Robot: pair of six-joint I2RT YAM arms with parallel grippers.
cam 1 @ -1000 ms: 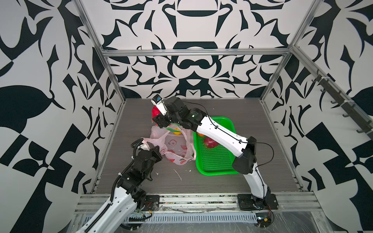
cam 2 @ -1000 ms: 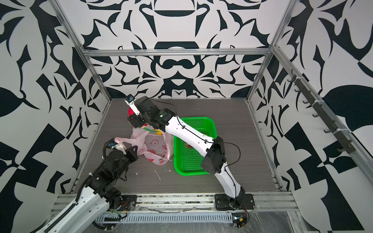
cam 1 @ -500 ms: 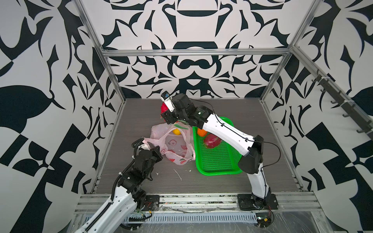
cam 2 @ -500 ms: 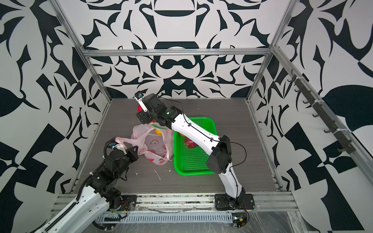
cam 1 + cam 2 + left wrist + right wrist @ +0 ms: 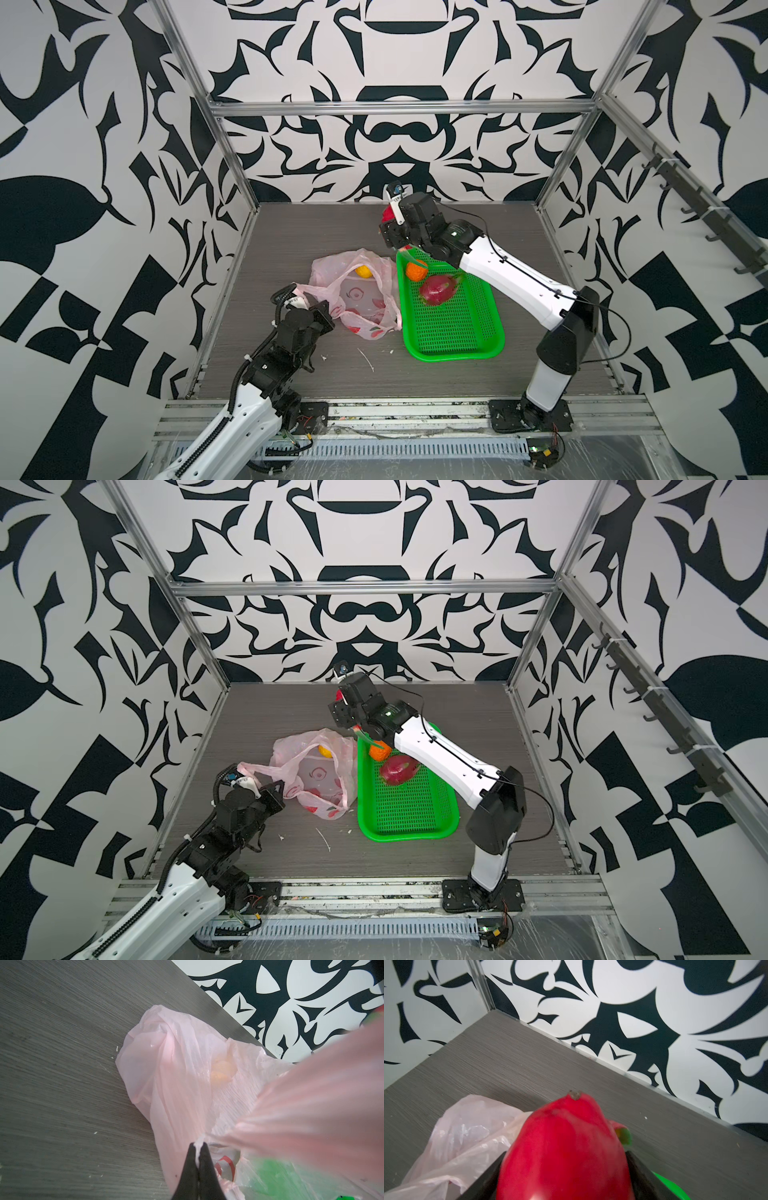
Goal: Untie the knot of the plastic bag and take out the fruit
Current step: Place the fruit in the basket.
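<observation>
The plastic bag [image 5: 357, 291] lies slack on the surface [image 5: 291, 232], mouth gaping, just beside the green basket [image 5: 453, 357]. One yellow-orange ball [image 5: 363, 271] sits inside it. My left gripper [image 5: 197, 1147] is pinched tight on a handle loop of the bag (thin film squeezed between the tips). My right gripper [image 5: 564, 1153] stands wide, clamped around a magenta dragon fruit [image 5: 566, 1122], held above the basket's far corner. In the basket lie a second dragon fruit [image 5: 436, 289] and an orange ball [image 5: 415, 271], close together; I cannot tell whether they touch.

Crinkled plastic bag [image 5: 356, 296], basket [image 5: 454, 332] — glossy plastic
</observation>
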